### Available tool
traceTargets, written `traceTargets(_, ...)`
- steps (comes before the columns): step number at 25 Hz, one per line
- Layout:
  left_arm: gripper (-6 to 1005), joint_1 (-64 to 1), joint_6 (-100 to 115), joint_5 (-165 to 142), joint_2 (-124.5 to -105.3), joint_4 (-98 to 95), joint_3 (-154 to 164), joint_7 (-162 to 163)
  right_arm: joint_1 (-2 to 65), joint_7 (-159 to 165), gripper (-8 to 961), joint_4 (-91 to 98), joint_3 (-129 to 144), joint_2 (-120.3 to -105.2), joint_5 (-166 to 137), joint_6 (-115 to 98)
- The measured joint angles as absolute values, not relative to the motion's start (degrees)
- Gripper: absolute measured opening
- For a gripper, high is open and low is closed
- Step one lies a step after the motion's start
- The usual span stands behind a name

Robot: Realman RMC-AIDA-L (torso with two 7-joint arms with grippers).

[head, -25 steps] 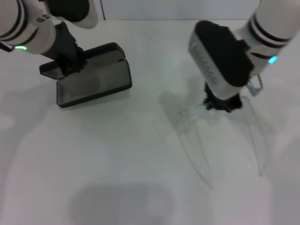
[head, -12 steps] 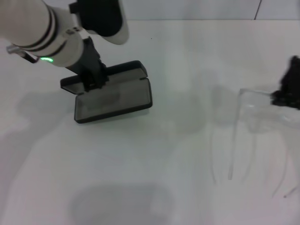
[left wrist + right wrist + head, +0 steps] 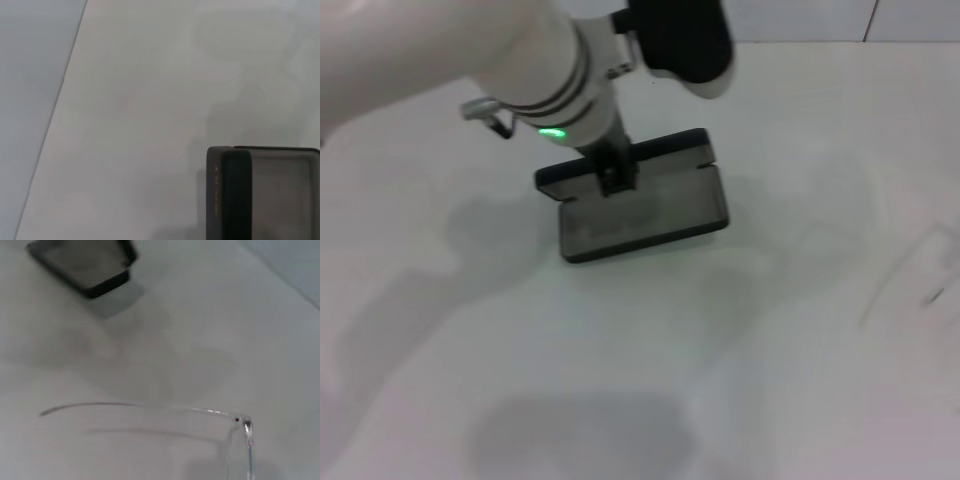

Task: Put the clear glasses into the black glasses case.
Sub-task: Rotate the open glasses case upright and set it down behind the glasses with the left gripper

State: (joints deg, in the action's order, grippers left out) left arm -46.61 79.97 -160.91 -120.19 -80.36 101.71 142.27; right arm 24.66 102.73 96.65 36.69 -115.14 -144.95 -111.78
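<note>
The black glasses case [image 3: 642, 214] is held open above the white table, grey lining up, its lid at the back. My left gripper [image 3: 613, 178] reaches down from the upper left and is shut on the case's back edge. The left wrist view shows the case [image 3: 265, 195] close up, with orange lettering on its lid. The clear glasses [image 3: 898, 286] show only faintly at the far right of the head view. In the right wrist view the glasses [image 3: 150, 407] hang above the table with one thin arm stretched out, and the case [image 3: 85, 262] is beyond. My right gripper is out of view.
The white table [image 3: 620, 380] spreads bare in front of the case and between case and glasses. Its far edge meets a pale wall [image 3: 30, 75] in the left wrist view.
My left gripper has carried the open case to the right, towards the table's middle. The right gripper and the glasses have moved right, and the gripper has left the head view.
</note>
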Motion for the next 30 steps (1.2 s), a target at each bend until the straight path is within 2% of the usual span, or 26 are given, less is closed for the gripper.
traceTargets(15,200,-54.2,74.6,-155.7,-120.53,-70.4,109.8,147.4,20.8,99.6,50,93.0,18.1,-115.30,-140.1,-112.7)
traceTargets(30,204,-55.0,72.8,-154.2,-120.52,-69.9,112.8,147.0,21.4,98.3,50,87.3,18.3,-114.57,-139.9,-108.9)
